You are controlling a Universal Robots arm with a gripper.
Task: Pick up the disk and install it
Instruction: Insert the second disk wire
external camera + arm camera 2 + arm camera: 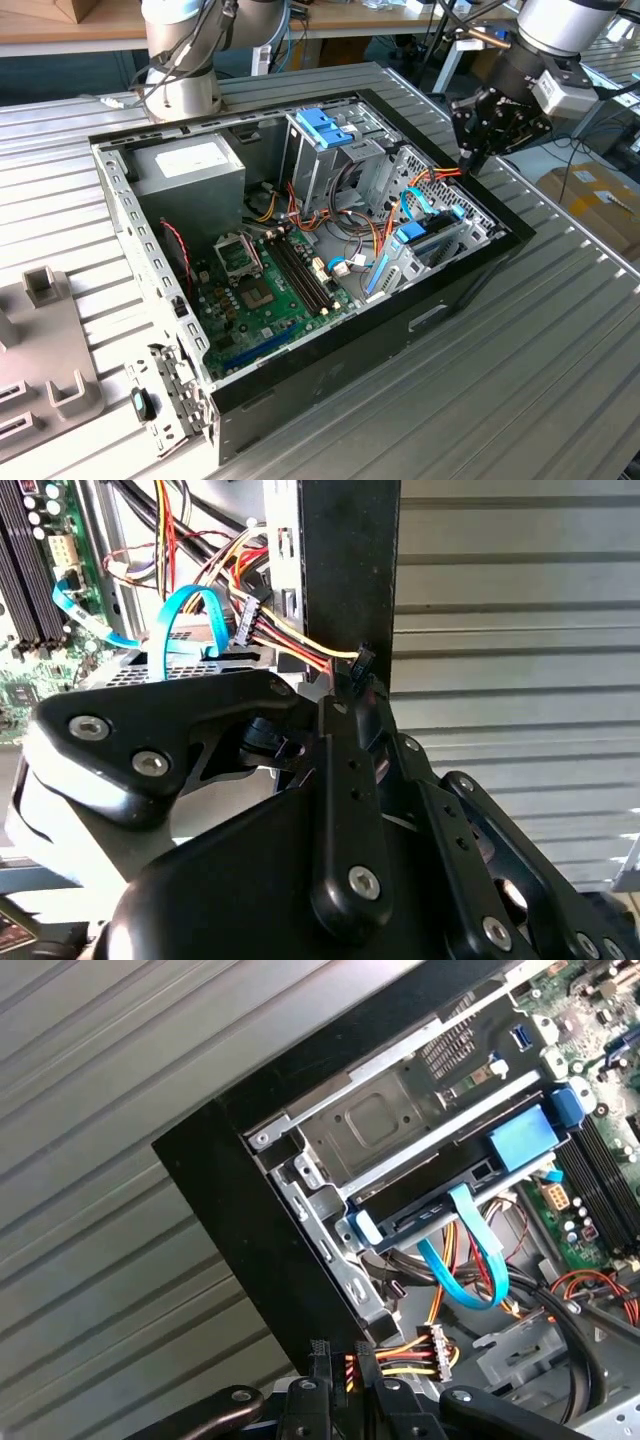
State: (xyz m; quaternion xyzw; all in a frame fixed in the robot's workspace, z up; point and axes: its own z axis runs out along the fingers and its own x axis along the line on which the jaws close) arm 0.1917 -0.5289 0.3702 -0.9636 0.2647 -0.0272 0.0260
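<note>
Jaws (pixel 470 160) together over the case rim (pixel 500 205), gripping the end of the orange cables (pixel 445 175); disk (pixel 400 1130) seated in bay.

Ribbed metal table (pixel 560 330), wooden benches (pixel 90 28) behind, cardboard boxes (pixel 600 200)

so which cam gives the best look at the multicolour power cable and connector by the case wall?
The first wrist view: the power connector and its red, yellow and black wires are in view, partly hidden by the gripper fingers. The second wrist view shows the connector with the gripper links covering part of the wires. The exterior view shows orange wires held in the gripper.
</note>
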